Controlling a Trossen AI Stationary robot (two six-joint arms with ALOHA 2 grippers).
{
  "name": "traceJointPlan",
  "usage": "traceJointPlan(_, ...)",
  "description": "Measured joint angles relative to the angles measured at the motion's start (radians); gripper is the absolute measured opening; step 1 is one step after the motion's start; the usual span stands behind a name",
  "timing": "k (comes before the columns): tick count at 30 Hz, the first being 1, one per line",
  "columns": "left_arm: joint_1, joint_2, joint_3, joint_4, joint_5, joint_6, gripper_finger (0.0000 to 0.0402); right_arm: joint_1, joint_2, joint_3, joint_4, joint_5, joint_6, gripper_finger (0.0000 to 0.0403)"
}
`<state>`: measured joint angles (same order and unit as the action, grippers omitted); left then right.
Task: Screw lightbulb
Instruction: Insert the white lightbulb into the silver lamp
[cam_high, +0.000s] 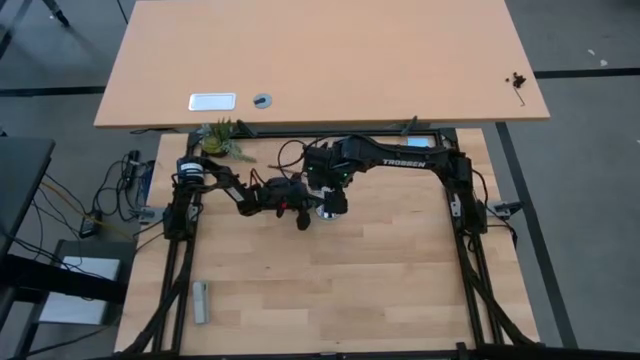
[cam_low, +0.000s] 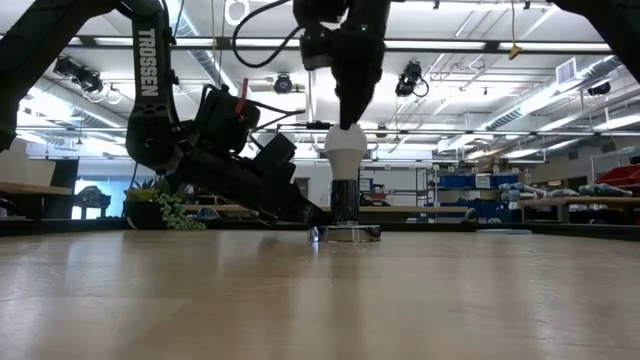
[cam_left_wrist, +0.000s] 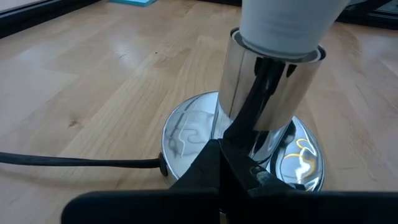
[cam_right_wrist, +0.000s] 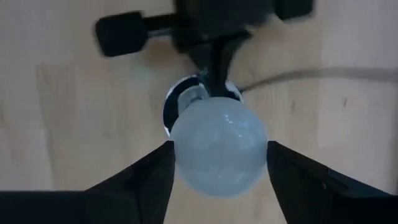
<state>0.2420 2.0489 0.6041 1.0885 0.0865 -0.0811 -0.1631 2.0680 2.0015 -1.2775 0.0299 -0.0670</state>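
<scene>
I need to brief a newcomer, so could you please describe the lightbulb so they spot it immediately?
Find the light wooden table and the point near its middle where the two dark arms meet. There a shiny silver socket with a thin black cord stands upright. The lightbulb sits in its top: frosted white and rounded, unlike the mirrored metal below.

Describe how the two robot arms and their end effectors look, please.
Both arms are dark, almost black, jointed links with loose black cables. The right arm carries white TROSSEN lettering; the left arm shows the same word and a small red part. Each end effector has two dark, wedge-shaped fingers.
</scene>
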Motion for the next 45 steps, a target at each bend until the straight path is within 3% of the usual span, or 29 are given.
traceJointPlan(5,0.000,0.000,0.000,0.000,0.000,-0.001,0.0000,-0.006,-0.001,-0.023,0.012,0.003,0.220,0.0232)
traceJointPlan(13,0.000,0.000,0.000,0.000,0.000,-0.002,0.0000,-0.002,0.012,0.045,0.032,0.002,0.225,0.0232)
traceJointPlan(16,0.000,0.000,0.000,0.000,0.001,-0.002,0.0000,0.007,0.012,0.079,-0.005,0.001,0.119,0.0227)
traceJointPlan(19,0.000,0.000,0.000,0.000,0.001,-0.002,0.0000,0.026,0.012,0.087,-0.050,0.065,0.006,0.0230)
traceJointPlan(28,0.000,0.000,0.000,0.000,0.001,-0.002,0.0000,0.044,0.011,0.078,-0.044,0.107,-0.217,0.0279)
traceJointPlan(33,0.000,0.000,0.000,0.000,0.001,-0.002,0.0000,0.027,0.009,0.066,-0.036,-0.013,-0.395,0.0285)
traceJointPlan(41,0.000,0.000,0.000,0.000,0.001,-0.002,0.0000,0.000,0.005,0.011,-0.002,-0.032,-0.403,0.0256)
traceJointPlan(45,0.000,0.000,0.000,0.000,0.000,-0.002,0.0000,-0.001,0.005,0.010,0.025,-0.027,-0.315,0.0233)
